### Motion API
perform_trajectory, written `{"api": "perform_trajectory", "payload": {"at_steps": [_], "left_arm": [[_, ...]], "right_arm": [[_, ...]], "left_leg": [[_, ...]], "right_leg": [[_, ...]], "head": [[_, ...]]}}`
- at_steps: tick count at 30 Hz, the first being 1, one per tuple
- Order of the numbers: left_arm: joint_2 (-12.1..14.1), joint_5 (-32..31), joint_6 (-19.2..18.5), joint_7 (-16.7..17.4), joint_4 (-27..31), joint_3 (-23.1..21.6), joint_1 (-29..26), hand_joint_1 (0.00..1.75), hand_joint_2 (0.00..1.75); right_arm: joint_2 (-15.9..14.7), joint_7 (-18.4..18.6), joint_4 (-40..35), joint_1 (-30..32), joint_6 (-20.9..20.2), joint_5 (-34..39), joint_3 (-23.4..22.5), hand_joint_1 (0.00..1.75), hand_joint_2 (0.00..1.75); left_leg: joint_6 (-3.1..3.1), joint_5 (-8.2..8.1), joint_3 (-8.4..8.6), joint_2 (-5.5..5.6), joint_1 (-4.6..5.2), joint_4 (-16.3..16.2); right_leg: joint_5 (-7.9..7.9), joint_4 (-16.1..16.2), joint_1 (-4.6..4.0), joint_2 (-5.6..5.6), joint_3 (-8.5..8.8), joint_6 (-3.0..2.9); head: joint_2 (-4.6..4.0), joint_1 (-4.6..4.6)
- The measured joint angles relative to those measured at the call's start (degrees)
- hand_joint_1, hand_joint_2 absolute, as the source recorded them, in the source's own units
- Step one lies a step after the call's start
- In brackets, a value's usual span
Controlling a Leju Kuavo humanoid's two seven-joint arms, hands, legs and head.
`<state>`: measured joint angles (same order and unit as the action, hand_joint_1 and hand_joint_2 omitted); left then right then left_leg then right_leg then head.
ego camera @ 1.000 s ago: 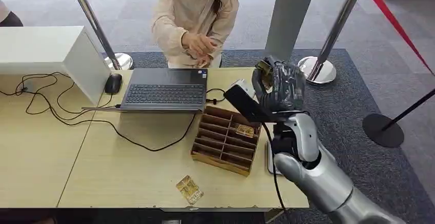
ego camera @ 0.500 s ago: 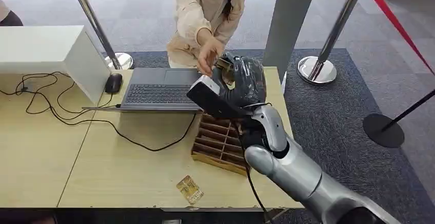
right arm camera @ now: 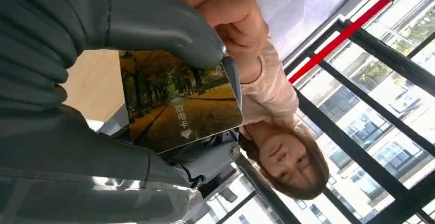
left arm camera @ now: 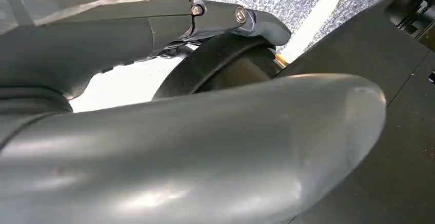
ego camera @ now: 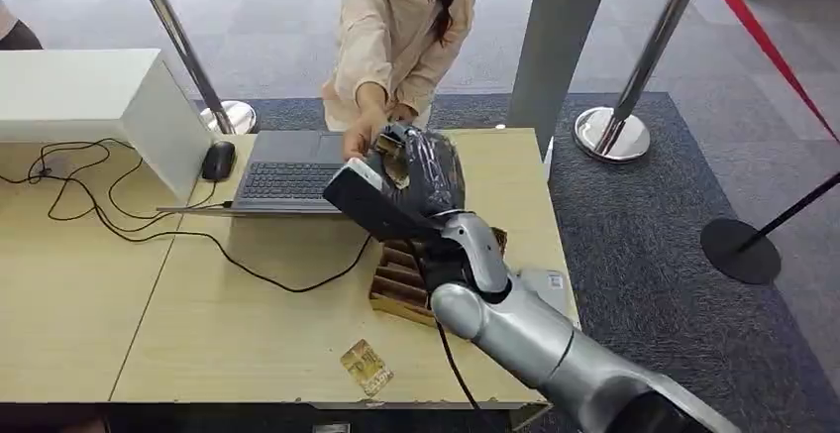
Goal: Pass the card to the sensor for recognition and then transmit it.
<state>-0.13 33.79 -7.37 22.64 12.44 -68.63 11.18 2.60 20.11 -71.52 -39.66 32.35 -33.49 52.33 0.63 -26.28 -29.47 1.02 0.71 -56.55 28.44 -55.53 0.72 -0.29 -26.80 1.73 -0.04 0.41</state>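
Over the laptop (ego camera: 297, 170) on the worktop (ego camera: 248, 324), a person's hand (ego camera: 359, 141) reaches in — its fingers touch the card (right arm camera: 179, 106). The right hand (ego camera: 411, 170) grips that card between thumb and fingers, raised above the wooden organizer (ego camera: 401, 284).

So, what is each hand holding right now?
Left hand: cannot be told.
Right hand: holds the card, a person's hand touching it.
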Motion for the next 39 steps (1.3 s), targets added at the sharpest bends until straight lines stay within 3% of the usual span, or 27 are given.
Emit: {"api": "perform_trajectory", "payload": {"at_steps": [1,2,3,4,5,13,17,27,34,39], "left_arm": [[0.0,0.0,0.0,0.0,0.0,0.0,0.0,0.00,0.00],[0.0,0.1,0.0,0.0,0.0,0.0,0.0,0.00,0.00],[0.0,0.1,0.0,0.0,0.0,0.0,0.0,0.00,0.00],[0.0,0.2,0.0,0.0,0.0,0.0,0.0,0.00,0.00],[0.0,0.2,0.0,0.0,0.0,0.0,0.0,0.00,0.00],[0.0,0.4,0.4,-0.1,-0.1,0.0,0.0,0.00,0.00],[0.0,0.9,0.6,-0.1,-0.1,0.0,-0.1,0.00,0.00],[0.2,2.7,0.9,-0.1,-0.1,0.0,-0.2,0.00,0.00],[0.2,3.3,1.6,-0.1,-0.1,0.1,-0.3,0.00,0.00],[0.2,3.3,1.7,-0.1,-0.1,0.1,-0.3,0.00,0.00]], "right_arm": [[0.4,-0.3,0.6,0.0,0.2,0.2,0.1,1.34,1.75],[0.7,-0.5,1.1,0.0,0.5,0.3,0.2,0.75,1.75],[1.1,-0.7,1.4,0.0,0.6,0.4,0.3,0.75,1.75],[1.4,-0.9,1.7,0.0,0.7,0.5,0.4,0.07,1.75],[1.8,-1.2,1.9,0.0,0.9,0.6,0.5,0.00,1.75],[2.9,-2.3,2.3,0.0,1.2,0.5,1.6,0.00,1.75],[1.8,-0.2,0.1,0.4,0.4,-4.5,2.0,0.00,1.75],[-7.6,5.6,-13.4,10.2,-6.4,-18.0,0.9,0.00,1.75],[-14.4,6.3,-20.4,18.6,-6.9,-21.2,-2.2,0.00,1.75],[-16.6,5.9,-22.4,22.0,-6.9,-22.1,-3.4,0.00,1.75]], "left_leg": [[0.00,0.00,-0.03,0.00,0.00,0.0],[0.00,0.00,-0.04,0.00,0.00,0.0],[0.00,0.00,-0.05,0.00,0.00,0.0],[0.00,0.00,-0.06,-0.01,0.00,0.0],[0.00,0.00,-0.07,-0.01,0.00,0.0],[0.03,0.05,-0.05,-0.02,0.00,0.0],[0.02,0.09,-0.02,-0.03,0.00,0.0],[0.04,0.08,-0.02,-0.02,0.01,0.0],[0.04,0.08,-0.02,-0.03,0.01,0.0],[0.04,0.09,-0.02,-0.03,0.00,0.0]], "right_leg": [[0.00,0.0,0.00,0.00,-0.02,0.00],[0.00,0.0,0.00,0.00,-0.03,0.00],[0.00,0.0,0.00,0.00,-0.05,0.00],[0.00,0.0,0.00,0.00,-0.06,0.00],[0.00,0.0,0.00,0.00,-0.07,0.00],[-0.01,0.0,0.00,0.00,-0.07,-0.01],[-0.07,0.0,0.00,0.00,-0.07,-0.03],[-0.12,0.1,0.02,0.02,-0.08,-0.03],[-0.12,0.1,0.03,0.03,-0.07,-0.04],[-0.13,0.1,0.03,0.03,-0.07,-0.05]], "head": [[0.00,0.00],[0.00,0.00],[0.00,0.00],[0.00,-0.02],[0.00,0.00],[0.00,0.00],[0.00,0.00],[0.00,0.00],[0.00,0.00],[0.00,0.00]]}}
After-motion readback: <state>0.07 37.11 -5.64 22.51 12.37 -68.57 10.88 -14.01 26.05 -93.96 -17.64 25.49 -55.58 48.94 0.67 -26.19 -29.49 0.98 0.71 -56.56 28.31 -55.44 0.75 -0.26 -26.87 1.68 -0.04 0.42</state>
